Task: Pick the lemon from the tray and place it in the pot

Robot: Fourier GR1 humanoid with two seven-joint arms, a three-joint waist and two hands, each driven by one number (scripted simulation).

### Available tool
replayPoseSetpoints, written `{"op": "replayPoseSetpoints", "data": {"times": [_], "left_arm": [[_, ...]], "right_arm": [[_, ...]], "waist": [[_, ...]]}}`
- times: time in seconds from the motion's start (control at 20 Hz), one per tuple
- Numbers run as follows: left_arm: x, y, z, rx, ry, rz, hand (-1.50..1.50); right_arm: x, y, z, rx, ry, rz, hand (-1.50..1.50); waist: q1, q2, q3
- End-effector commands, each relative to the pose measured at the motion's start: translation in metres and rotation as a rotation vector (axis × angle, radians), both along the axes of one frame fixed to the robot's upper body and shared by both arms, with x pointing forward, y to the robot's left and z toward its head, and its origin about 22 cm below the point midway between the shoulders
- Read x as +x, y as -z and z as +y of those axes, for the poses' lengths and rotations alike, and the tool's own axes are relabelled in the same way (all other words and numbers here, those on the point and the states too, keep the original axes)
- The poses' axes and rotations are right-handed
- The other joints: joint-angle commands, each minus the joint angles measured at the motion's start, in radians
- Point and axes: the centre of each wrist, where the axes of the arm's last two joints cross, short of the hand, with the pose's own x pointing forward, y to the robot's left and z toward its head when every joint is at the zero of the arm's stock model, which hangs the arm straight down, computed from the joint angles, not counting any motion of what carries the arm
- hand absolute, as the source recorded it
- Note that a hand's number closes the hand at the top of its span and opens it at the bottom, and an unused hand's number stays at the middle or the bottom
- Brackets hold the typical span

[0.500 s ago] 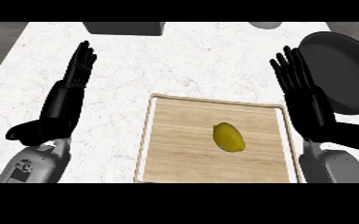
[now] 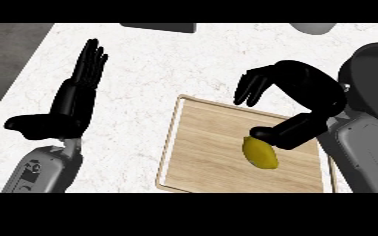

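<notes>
Resting place of lemon: the lemon (image 2: 260, 153) lies on the wooden tray (image 2: 214, 150), toward the tray's right side and near edge.
Lemon appearance: yellow, oval, smooth skin, long axis running from far-left to near-right; the far tip is darker where the thumb shades it.
Tray: pale wood grain, raised light rim, set slightly askew on the white speckled counter (image 2: 170, 65).
Right hand: the right hand (image 2: 299, 87) is arched over the tray's far right corner, fingers curved and pointing down, well apart from the thumb; the thumb tip sits just beside the lemon's far end. Contact cannot be confirmed. Nothing is pinched.
Left hand: the left hand (image 2: 74, 97) rests at the left of the counter, fingers straight and together, pointing far, thumb spread to the left.
Pot: a dark pot (image 2: 363, 77) shows at the right edge, partly hidden behind the right arm.
</notes>
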Motion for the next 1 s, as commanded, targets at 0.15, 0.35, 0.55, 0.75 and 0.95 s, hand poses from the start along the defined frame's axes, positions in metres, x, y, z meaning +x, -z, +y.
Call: {"op": "replayPoseSetpoints", "data": {"times": [0.15,0.35,0.55,0.75,0.95], "left_arm": [[0.008,-0.002,-0.003,-0.049,-0.009,0.042,0.00],[0.013,-0.008,0.009,-0.067,-0.037,0.049,0.00],[0.016,-0.008,0.012,-0.053,-0.039,0.064,0.00],[0.017,-0.005,0.019,-0.052,-0.045,0.055,0.00],[0.023,-0.008,0.023,-0.065,-0.076,0.061,0.00]], "right_arm": [[0.030,-0.034,-0.018,-0.100,-0.383,-0.168,-1.50],[0.032,-0.051,-0.026,-0.175,-0.460,-0.259,-1.50],[0.027,-0.070,-0.024,-0.345,-0.473,-0.366,-1.50],[0.019,-0.076,-0.007,-0.513,-0.521,-0.474,-1.50],[0.022,-0.055,-0.004,-0.560,-0.551,-0.548,-1.50]], "waist": [[-0.002,0.017,0.012],[-0.024,0.006,0.011],[-0.038,0.002,0.011],[-0.035,-0.003,0.009],[-0.055,-0.005,0.008]]}}
